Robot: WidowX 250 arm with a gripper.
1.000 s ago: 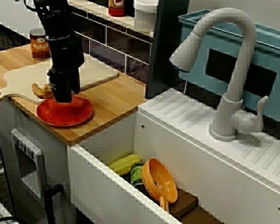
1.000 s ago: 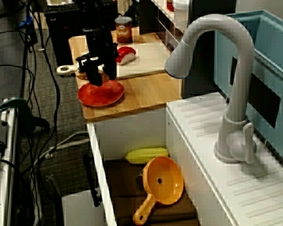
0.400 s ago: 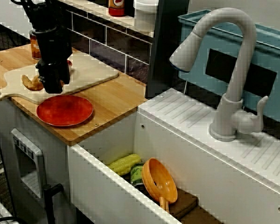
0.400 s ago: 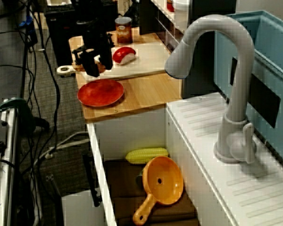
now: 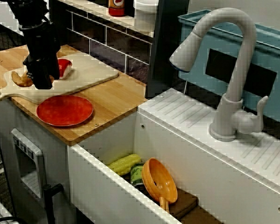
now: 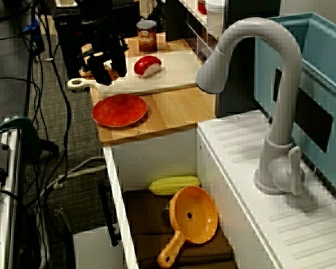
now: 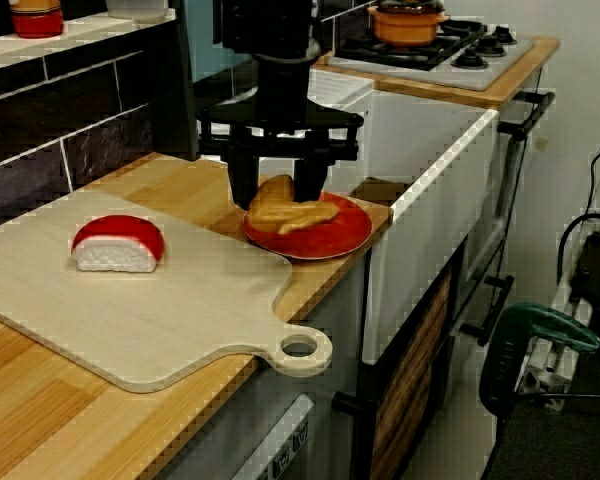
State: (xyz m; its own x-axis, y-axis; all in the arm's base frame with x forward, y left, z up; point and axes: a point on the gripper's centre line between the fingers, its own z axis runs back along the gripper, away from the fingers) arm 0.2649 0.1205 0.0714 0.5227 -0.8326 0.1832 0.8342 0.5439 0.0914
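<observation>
Wooden counter (image 5: 112,100), pincer (image 7: 277,195) clamped on croissant (image 7: 285,213) over cutting board (image 7: 180,310), corn (image 5: 125,163) in sink (image 5: 98,186)

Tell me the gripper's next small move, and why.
Probably ease straight down a little. The fingers are shut on the pastry, which hangs over the cutting board near its handle end, away from the sushi piece. I cannot tell whether it touches the board yet.

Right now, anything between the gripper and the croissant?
Nothing visible. The gripper is shut on the croissant, over the handle end of the cutting board. The nigiri lies apart on the board; the red plate sits off it.
</observation>
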